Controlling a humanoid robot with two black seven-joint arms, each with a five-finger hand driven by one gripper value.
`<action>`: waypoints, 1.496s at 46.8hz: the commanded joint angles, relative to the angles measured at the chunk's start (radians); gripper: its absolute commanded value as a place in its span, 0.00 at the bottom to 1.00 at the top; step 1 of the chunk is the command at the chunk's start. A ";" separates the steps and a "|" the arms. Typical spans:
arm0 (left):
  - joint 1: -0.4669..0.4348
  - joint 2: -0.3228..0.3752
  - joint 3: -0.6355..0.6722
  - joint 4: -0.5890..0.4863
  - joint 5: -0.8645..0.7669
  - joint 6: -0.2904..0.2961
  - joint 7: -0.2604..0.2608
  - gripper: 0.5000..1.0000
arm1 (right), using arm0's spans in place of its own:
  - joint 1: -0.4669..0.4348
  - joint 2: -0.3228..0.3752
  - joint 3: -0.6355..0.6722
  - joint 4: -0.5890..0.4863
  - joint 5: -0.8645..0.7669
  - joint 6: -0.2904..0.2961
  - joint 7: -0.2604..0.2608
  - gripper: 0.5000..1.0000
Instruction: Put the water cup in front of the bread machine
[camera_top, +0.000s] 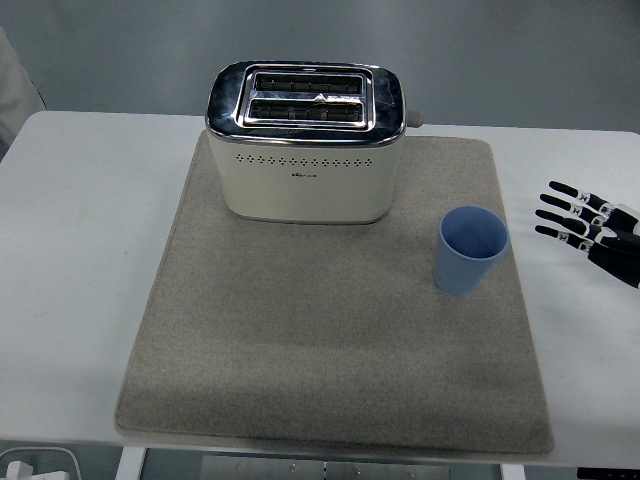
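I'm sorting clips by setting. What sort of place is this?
Probably a lab mock-up of a kitchen counter: a toaster and blue cup on a grey mat, on a bare white table with plain grey floor beyond it.
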 joint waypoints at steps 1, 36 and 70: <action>0.000 0.000 0.000 0.000 0.000 0.001 0.000 1.00 | 0.000 -0.012 0.019 -0.002 -0.001 0.000 -0.001 0.86; 0.000 0.000 0.000 0.001 0.000 -0.001 0.000 1.00 | -0.044 -0.110 0.019 -0.003 -0.010 0.000 -0.001 0.86; 0.000 0.000 0.000 0.000 0.000 0.001 0.000 1.00 | 0.014 0.030 0.037 0.020 -0.007 0.000 -0.007 0.86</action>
